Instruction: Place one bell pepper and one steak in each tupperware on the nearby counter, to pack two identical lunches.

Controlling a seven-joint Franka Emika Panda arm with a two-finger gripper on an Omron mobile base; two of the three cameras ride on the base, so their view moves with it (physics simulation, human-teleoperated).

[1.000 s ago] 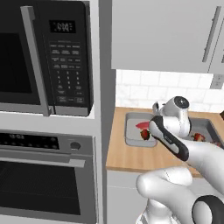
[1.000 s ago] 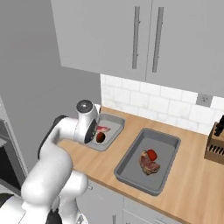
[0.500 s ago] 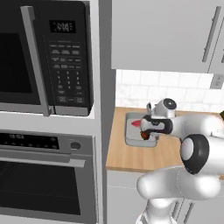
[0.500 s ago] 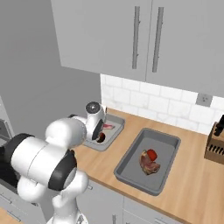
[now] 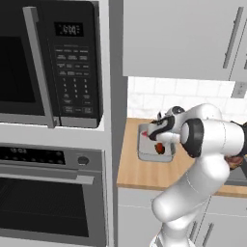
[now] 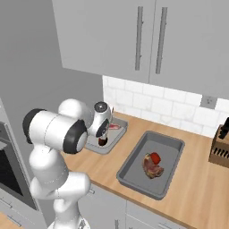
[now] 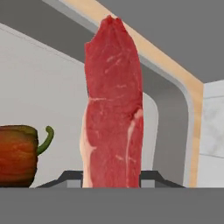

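Observation:
My gripper [image 7: 111, 180] is shut on a raw red steak [image 7: 113, 105], which reaches out roughly level from between the fingers just above the floor of the left tupperware [image 7: 43, 87]. A dark red bell pepper [image 7: 17, 159] with a green stem lies in that tray beside the steak. From the right base view, the hand [image 6: 102, 120] hovers over this small grey tupperware [image 6: 95, 146] near the wall, with the steak [image 6: 115, 127] and pepper [image 6: 103, 141] under it. A second, larger tupperware [image 6: 134, 172] on the counter [image 6: 192, 192] holds a steak [image 6: 152, 167] and a red pepper [image 6: 155, 157].
A knife block [image 6: 221, 147] stands at the counter's right end. White wall tiles [image 6: 147, 105] back the counter, with grey cupboards [image 6: 147, 40] above. To the left a tall unit holds a microwave [image 5: 48, 62] and an oven [image 5: 48, 193].
The hand has moved further over the left tupperware and lower, still holding the steak. The arm's elbow has swung round in front of the base cameras.

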